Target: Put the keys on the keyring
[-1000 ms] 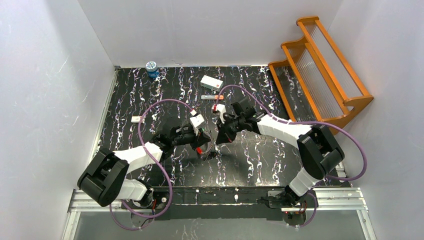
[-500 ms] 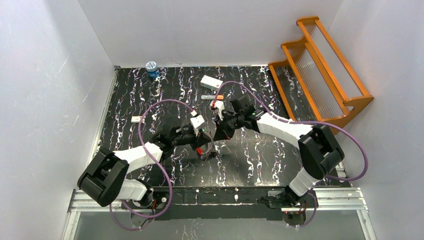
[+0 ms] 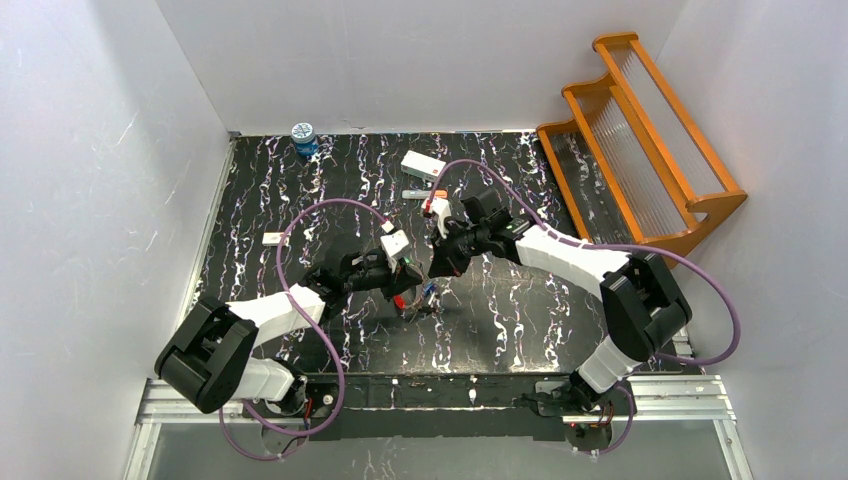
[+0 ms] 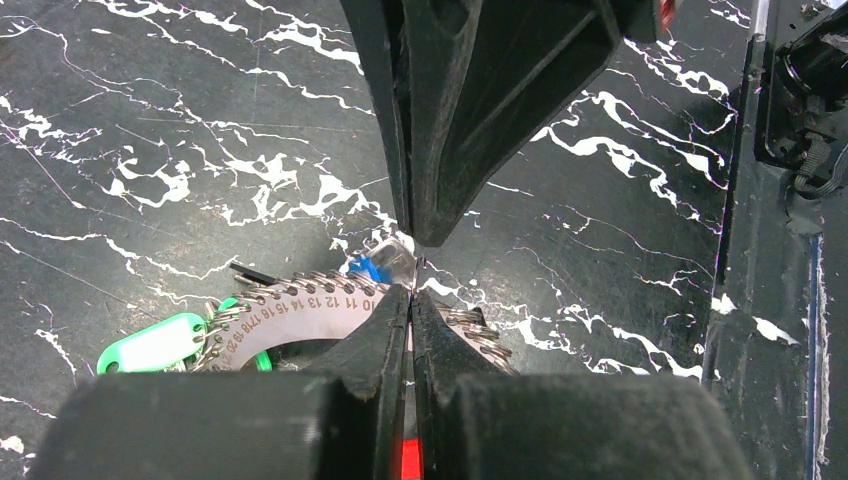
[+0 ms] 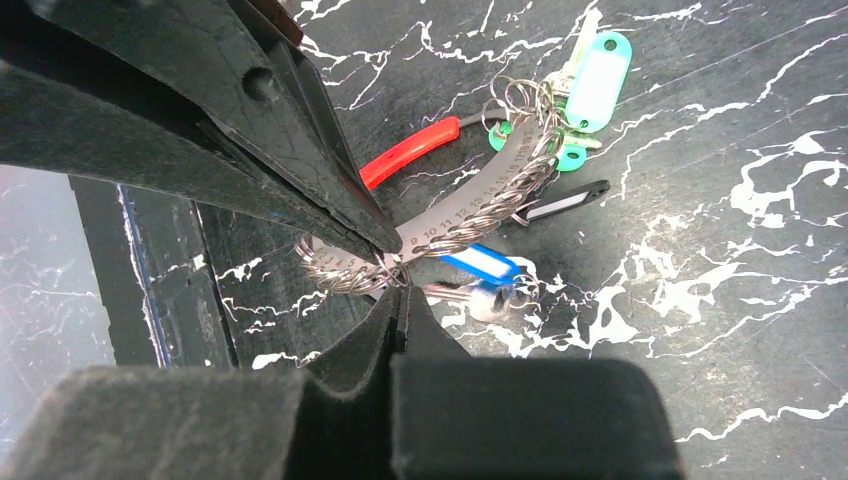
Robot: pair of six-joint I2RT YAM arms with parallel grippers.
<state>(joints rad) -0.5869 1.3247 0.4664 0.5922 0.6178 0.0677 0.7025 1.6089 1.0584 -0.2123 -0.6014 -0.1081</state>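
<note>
Both grippers meet tip to tip at the keyring.

Top view: near the middle of the table, the left gripper and right gripper, jaws pressed shut, meet above the keyring, with a blue key at its 2 o'clock. Left wrist: the closed tips touch the ring's numbered band, and a green tag lies at 9 o'clock. Right wrist: the shut tips sit at the wire coil, with the ring's red section at 12 o'clock.

Right gripper blocks left gripper head-on above the keyring; table lies open on both outer sides.
</note>
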